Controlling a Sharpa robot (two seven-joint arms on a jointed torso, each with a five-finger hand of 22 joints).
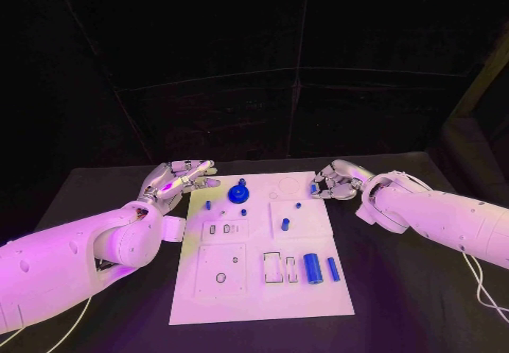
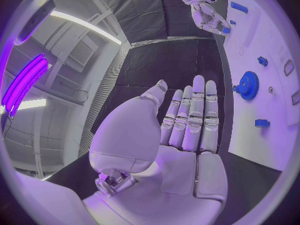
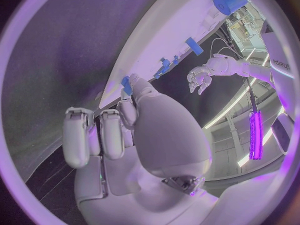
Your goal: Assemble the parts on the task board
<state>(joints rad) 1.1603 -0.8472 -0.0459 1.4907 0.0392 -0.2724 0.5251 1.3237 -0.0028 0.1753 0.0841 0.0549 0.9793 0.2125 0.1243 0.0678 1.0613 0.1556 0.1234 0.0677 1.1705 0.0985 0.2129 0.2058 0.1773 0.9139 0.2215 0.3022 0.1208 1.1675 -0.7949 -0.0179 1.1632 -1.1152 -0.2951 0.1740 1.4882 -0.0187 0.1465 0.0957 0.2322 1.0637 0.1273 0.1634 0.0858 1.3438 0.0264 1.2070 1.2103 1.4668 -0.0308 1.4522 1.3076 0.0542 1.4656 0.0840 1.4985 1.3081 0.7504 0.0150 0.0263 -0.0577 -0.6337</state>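
The white task board (image 1: 260,294) lies in the middle of the black table. On its far part stands a blue gear (image 1: 240,194) (image 2: 248,85). A thick blue cylinder (image 1: 313,268) (image 3: 230,1) and a thin blue bar (image 1: 333,269) (image 3: 194,46) lie near its right side. My left hand (image 1: 180,180) (image 2: 187,130) hovers at the board's far left corner, fingers straight and holding nothing. My right hand (image 1: 337,182) (image 3: 119,130) is at the far right edge, where thumb and a finger pinch a small blue part (image 1: 314,190) (image 3: 127,83).
Small blue pegs (image 1: 285,223) (image 1: 298,205) stand mid-board, and two little blue pieces (image 1: 209,207) lie near the left edge. Several cut-out slots (image 1: 273,268) and a recessed plate (image 1: 223,270) fill the near half. Bare black table (image 1: 413,294) lies on both sides.
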